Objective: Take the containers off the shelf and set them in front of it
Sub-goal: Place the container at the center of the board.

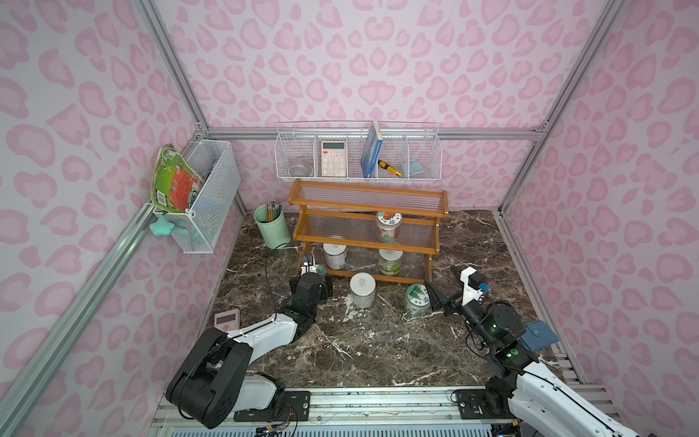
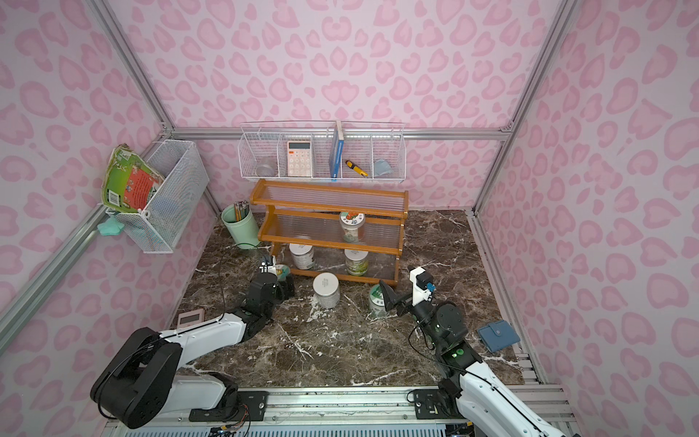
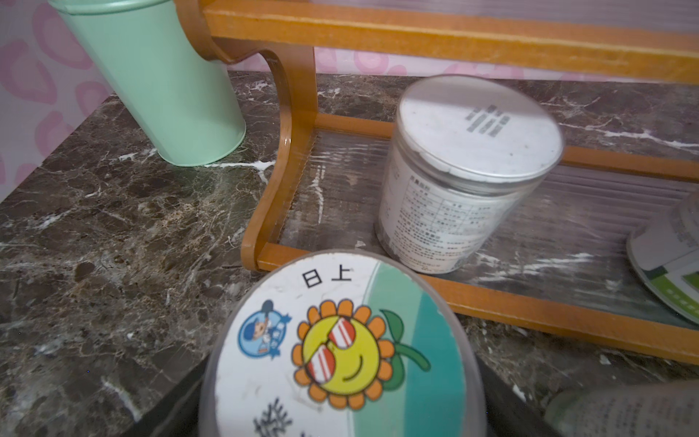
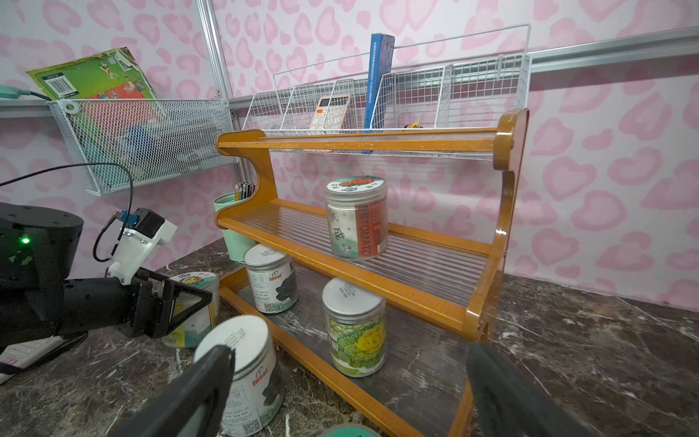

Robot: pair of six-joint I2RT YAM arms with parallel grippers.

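In both top views the shelf stands at 12 o'clock on the table, against the back wall. The tomato jar is on its middle tier. On the bottom tier a white-lid jar stands at 9 o'clock of the greens jar. On the table in front of the shelf are a second white-lid jar and, at its 3 o'clock, the green-lid jar. The right hand hovers just beside the green-lid jar, fingers apart. The left hand is at the shelf's 7 o'clock corner with the sunflower jar. A mint cup stands at 10 o'clock.

Left wrist view: the lid of the sunflower jar fills the gap between the dark fingers, which sit against its sides. The white-lid jar stands beyond it on the bottom tier.

Right wrist view: the right hand is spread wide with nothing in it. The left hand is clamped on the sunflower jar, which is upright with its base at the table, in front of the shelf.
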